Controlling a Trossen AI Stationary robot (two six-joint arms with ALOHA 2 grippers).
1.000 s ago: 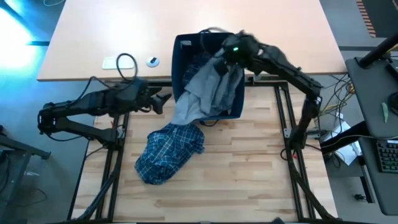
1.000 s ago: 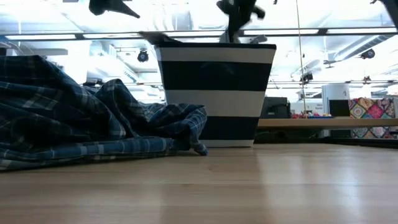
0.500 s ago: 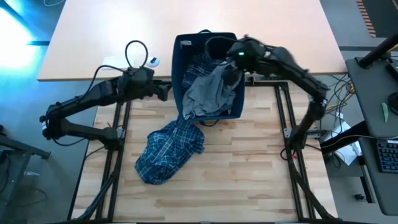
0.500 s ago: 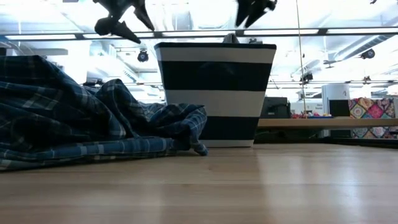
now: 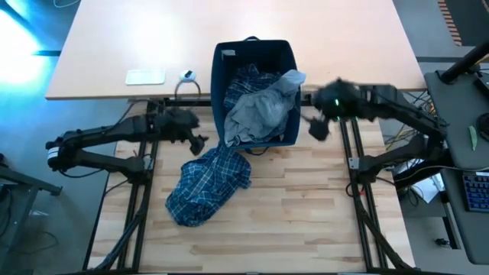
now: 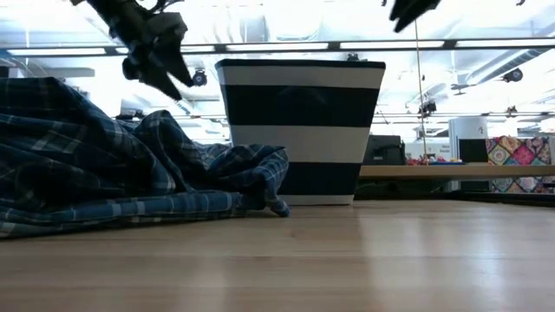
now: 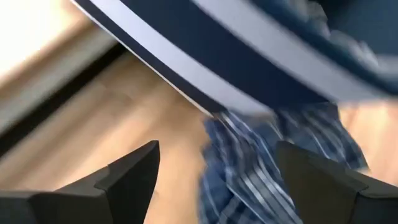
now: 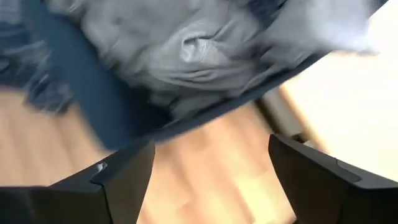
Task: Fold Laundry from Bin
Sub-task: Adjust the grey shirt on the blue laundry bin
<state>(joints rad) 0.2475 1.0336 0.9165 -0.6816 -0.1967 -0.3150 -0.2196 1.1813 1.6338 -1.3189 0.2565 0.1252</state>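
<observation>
Plaid garment (image 5: 205,186) is lying unfolded on the table; grey T-shirt (image 5: 260,111) is filling the bin (image 5: 218,84); left gripper (image 5: 197,141) and right gripper (image 5: 316,127) are hovering spread, empty.

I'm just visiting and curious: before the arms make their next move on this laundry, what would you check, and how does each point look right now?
1. Left gripper open and empty: ok; fingers spread, nothing between them.
2. Right gripper open and empty: ok; beside the bin, holding nothing.
3. Plaid garment out on the table: ok; it lies crumpled in front of the bin, not yet folded.
4. Grey T-shirt fully inside or fully out: not ok; it drapes over the bin's front rim.
5. Bin upright: ok in the low view.
6. How much laundry remains under the grey T-shirt: cannot tell.
</observation>
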